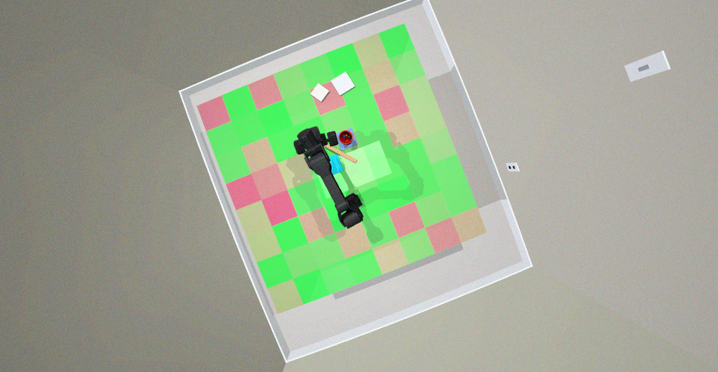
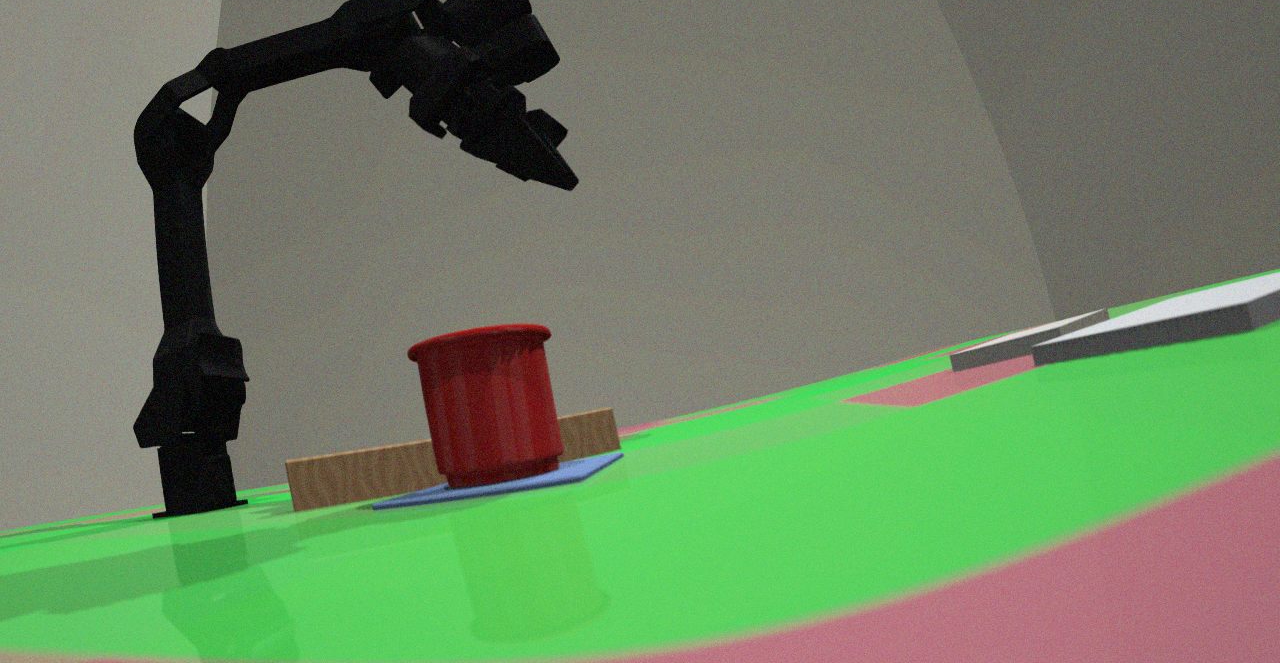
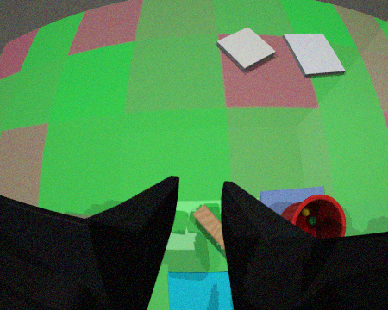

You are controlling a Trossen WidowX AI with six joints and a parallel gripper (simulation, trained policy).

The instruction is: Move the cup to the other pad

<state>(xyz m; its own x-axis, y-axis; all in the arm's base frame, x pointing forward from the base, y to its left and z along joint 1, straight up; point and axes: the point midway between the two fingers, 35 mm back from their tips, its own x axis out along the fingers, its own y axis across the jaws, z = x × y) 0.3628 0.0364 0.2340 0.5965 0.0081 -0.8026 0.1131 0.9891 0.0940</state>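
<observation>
One red cup (image 1: pixel 345 137) (image 2: pixel 490 408) (image 3: pixel 321 215): upright on the blue pad (image 1: pixel 351 145) (image 2: pixel 586 471) (image 3: pixel 273 197), its mouth facing up and its long axis standing square to the pad; my exterior view is canted, so it looks slanted there.
Cup's build: round, smooth and slightly glossy, with a rolled lip and a narrower foot; I see faint upright bands on its wall.
Marbles (image 1: pixel 346 137) (image 3: pixel 309 216): small balls inside the cup, yellow and green ones among them; I can't count them all.
Blue pad: thin, flat and square-cornered, sticking out around the cup's foot.
Wooden strip (image 1: pixel 341 154) (image 2: pixel 358 473) (image 3: pixel 211 224): straight, grained and low, set on its edge between the two pads; in my wrist view one finger covers part of it.
Cyan pad (image 1: pixel 336 164) (image 3: pixel 196 288): flat, with no cup on it, and partly under the arm in my top view.
Pincer (image 1: pixel 310 132) (image 2: pixel 572 184) (image 3: pixel 200 188): raised clear of the cup and off to its side, tips angled down; I have it partway open, with a modest gap and nothing gripped.
Arm (image 1: pixel 331 186) (image 2: pixel 286 50): matte black, arched above the counter (image 1: pixel 271 118) (image 2: pixel 760 498) (image 3: pixel 138 151).
Counter: green, pink and tan squares, reflecting the cup.
White slabs (image 1: pixel 343 83) (image 2: pixel 1163 319) (image 3: pixel 316 53): two flat blocks, well apart from the cup, the smaller one off-white.
</observation>
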